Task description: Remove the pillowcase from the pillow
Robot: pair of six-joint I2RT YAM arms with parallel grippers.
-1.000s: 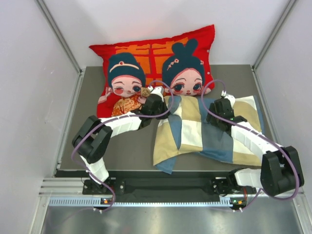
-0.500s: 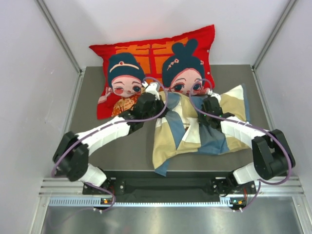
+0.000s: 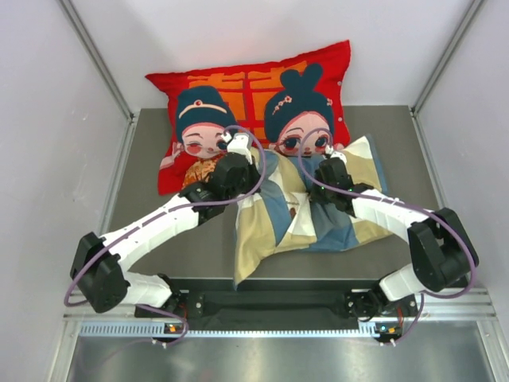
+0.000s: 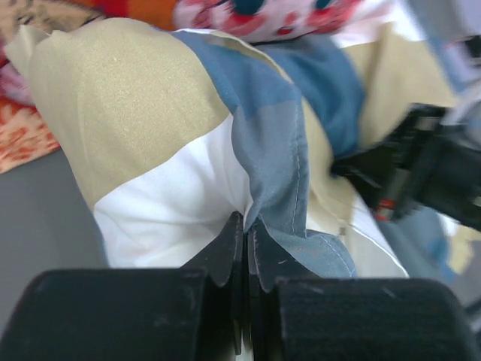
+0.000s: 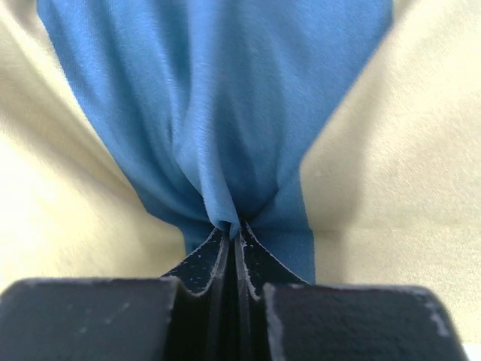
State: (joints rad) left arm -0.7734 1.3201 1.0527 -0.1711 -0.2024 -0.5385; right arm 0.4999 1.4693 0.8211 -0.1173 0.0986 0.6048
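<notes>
The pillowcase (image 3: 274,223), in blue, tan and cream checks, lies bunched in the middle of the grey table (image 3: 183,231). The pillow is not inside it. My left gripper (image 3: 248,159) is at the cover's far left corner. In the left wrist view my left gripper (image 4: 246,226) is shut on a fold where blue fabric (image 4: 278,150) meets white. My right gripper (image 3: 332,165) is at the far right part of the cover. The right wrist view shows my right gripper (image 5: 233,232) shut on a pinched fold of blue cloth (image 5: 218,113).
A large red cushion (image 3: 254,83) with two cartoon figures leans at the back, just behind both grippers. White walls with metal rails close in the left and right sides. The arms' base bar (image 3: 270,302) runs along the near edge.
Both grippers moved to the left and closer together. The right gripper closed on the fabric. The pillowcase has gathered narrower, and its near-left corner has shifted left toward the table edge.
</notes>
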